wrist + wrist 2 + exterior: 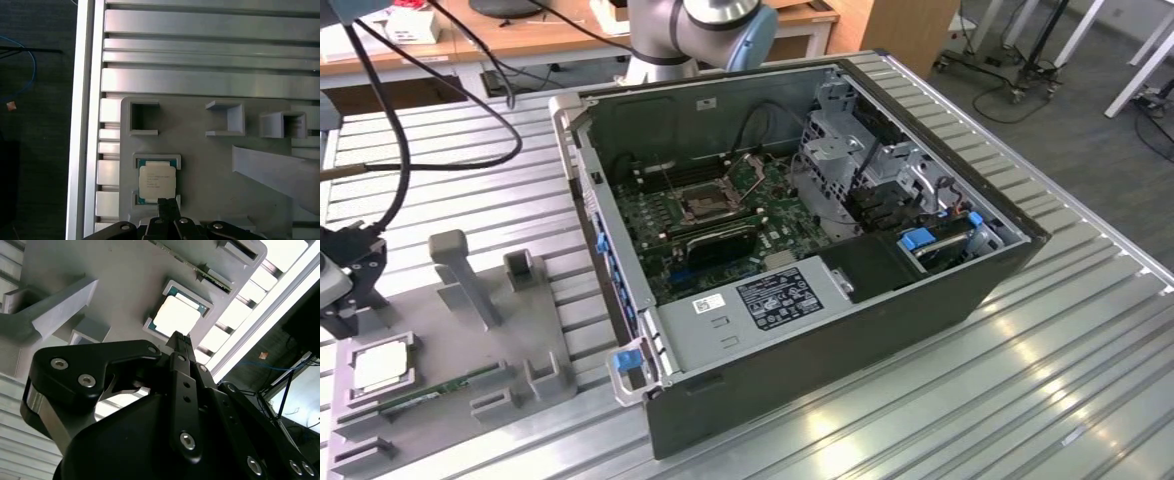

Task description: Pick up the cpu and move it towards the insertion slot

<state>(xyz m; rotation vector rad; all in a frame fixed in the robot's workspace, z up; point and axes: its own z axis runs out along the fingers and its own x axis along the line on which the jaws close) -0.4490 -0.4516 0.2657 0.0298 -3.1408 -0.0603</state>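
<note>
My pincer (168, 202) has its two black fingers pressed together at the tips, with nothing held between them. It hangs over the grey fixture plate (200, 170), pointing down at the cpu (157, 183). In the first wrist view my tips overlap the chip's nearest edge. I think they are just above it rather than touching, though from that angle I can't be sure.

The cpu lies flat in its square recess in the plate, pale metal face up, with a thin green border showing around it. That recess sits near the plate's edge that runs along the outer rail of the slatted aluminium table (1014, 400). Further along the same edge is a small square pocket (144, 118). In the second wrist view the green memory stick (202, 271) lies in a narrow holder just beside the cpu's recess. A tall grey post (460, 275) stands nearer the plate's middle.

The plate rests on the table toward the exterior view's left edge. The open computer case (907, 310) takes up the table's middle, close beside the plate. Inside it lies the green motherboard (720, 245), and on that the insertion slot (708, 205), with its silvery frame and dark centre. The slot is well apart from both my pincer and the cpu.
</note>
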